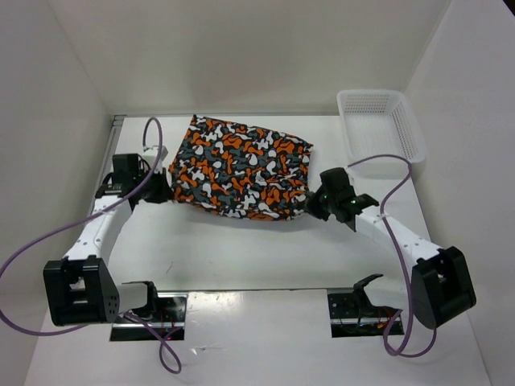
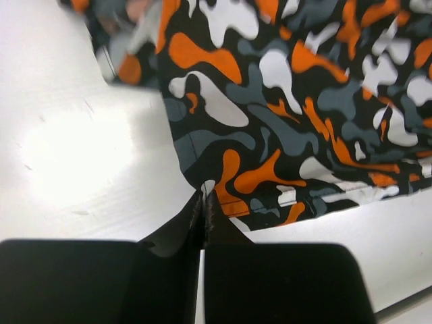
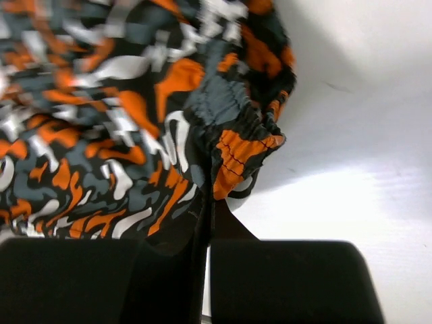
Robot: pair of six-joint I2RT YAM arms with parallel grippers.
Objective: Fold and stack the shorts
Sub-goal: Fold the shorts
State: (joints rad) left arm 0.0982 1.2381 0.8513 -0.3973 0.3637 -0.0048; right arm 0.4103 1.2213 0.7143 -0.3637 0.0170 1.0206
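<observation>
Count: two arms, two grippers, one pair of shorts, one basket, two purple cables.

Left gripper (image 1: 161,191): jaws pressed together with no gap showing. In the left wrist view the fingertips (image 2: 200,206) meet on the hem of the shorts (image 2: 290,101), and a small corner of printed fabric is pinched between them. The rest of the garment spreads ahead of this gripper and to its right. Bare white surface (image 2: 74,148) lies to its left.

Right gripper (image 1: 310,203): jaws likewise fully together. In the right wrist view the fingertips (image 3: 214,219) are clamped on bunched fabric beside the gathered, orange-stitched waistband. The shorts (image 3: 101,101) fill the area ahead and to the left of it.

The shorts (image 1: 241,165) lie between the two grippers, held at one edge by each. The cloth extends away from both toward the far side of the surface (image 1: 241,249). The print is orange, grey, black and white.

The basket (image 1: 412,133), white mesh, stands beyond the right gripper and to its right, apart from the shorts. It is empty.
</observation>
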